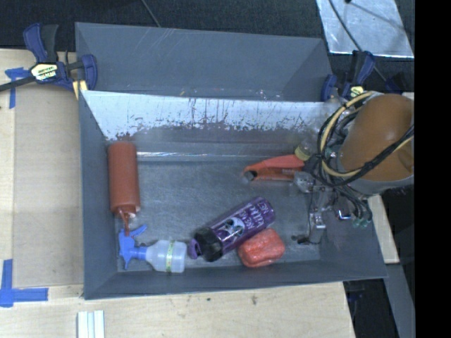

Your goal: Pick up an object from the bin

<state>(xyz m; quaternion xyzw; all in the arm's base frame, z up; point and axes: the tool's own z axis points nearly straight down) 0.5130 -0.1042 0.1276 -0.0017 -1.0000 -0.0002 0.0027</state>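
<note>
Gripper: lower right of frame, empty; jaws' state cannot be told.
Nearest thing: red rounded lump, bottom centre, touching purple bottle.
Handling: probably soft and light; take it across its short width.

The grey metal bin I work over carries five things on its floor. At nine o'clock a brown-red cylinder bottle lies with its ends toward twelve and six. At seven, a clear spray bottle with a blue trigger lies on its side. At six, a purple bottle with a black cap lies slanted, with a red lumpy thing just beside it at five. A red-handled tool lies toward three.
</note>
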